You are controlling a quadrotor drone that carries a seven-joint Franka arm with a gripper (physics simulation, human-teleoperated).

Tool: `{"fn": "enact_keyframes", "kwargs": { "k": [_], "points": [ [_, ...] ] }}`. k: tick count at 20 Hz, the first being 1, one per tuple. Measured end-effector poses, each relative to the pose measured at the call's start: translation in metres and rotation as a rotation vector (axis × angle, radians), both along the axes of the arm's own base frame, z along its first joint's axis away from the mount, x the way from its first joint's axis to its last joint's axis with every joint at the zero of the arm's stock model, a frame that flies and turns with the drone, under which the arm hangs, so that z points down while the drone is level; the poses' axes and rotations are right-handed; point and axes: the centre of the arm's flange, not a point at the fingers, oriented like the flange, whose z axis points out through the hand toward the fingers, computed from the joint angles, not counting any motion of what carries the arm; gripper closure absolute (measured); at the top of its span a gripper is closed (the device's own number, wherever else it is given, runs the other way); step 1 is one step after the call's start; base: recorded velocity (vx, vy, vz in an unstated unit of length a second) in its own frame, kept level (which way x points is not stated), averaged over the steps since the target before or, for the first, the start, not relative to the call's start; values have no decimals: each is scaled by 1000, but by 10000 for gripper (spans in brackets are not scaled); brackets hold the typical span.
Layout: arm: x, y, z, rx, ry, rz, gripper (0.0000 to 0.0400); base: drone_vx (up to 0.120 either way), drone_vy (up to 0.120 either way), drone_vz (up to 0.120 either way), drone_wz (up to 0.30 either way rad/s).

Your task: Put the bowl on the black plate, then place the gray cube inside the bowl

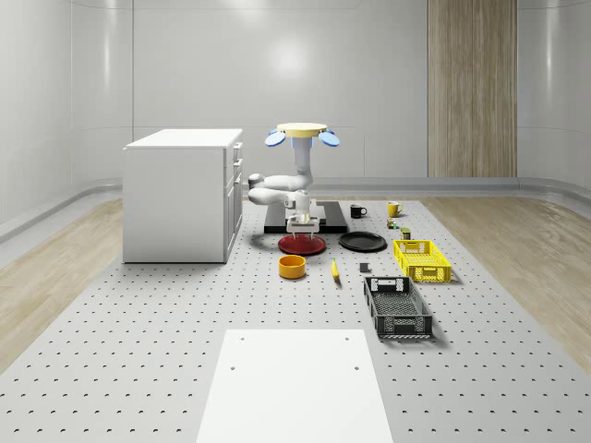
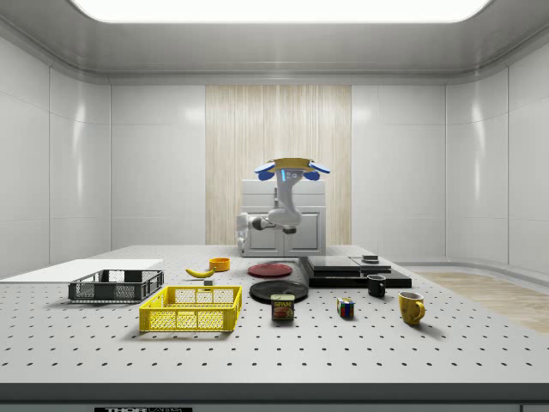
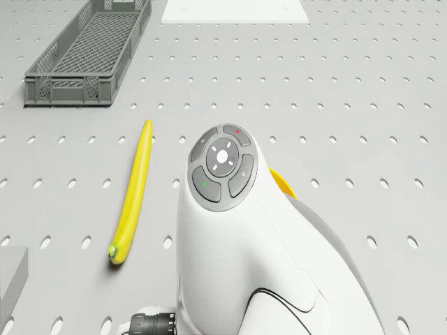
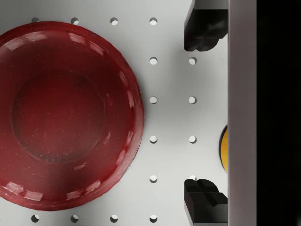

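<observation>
The orange-yellow bowl stands on the perforated table in front of a red plate; it also appears as a low bowl in the side view. To the whole-scene view's right of the red plate lies the black plate, bare. A small grey block lies near the banana. The drone hovers over the red plate with the arm hanging down. My gripper is just beside that plate. In the wrist view the gripper is open over bare table beside the red plate.
A banana lies right of the bowl. A yellow crate and a dark grey crate stand to the right. A white cabinet is at the left, a black slab behind the arm, with two mugs farther back.
</observation>
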Motion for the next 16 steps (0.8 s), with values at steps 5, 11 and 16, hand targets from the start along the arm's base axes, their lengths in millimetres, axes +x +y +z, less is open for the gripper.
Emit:
{"fn": "enact_keyframes", "kwargs": {
  "k": [5, 11, 16],
  "points": [
    [0, 0, 0, 0, 0, 0, 0, 120, 0, 0, 0],
    [0, 0, 0, 0, 0, 0, 0, 120, 0, 0, 0],
    [0, 0, 0, 0, 0, 0, 0, 120, 0, -48, 0]
  ]
}}
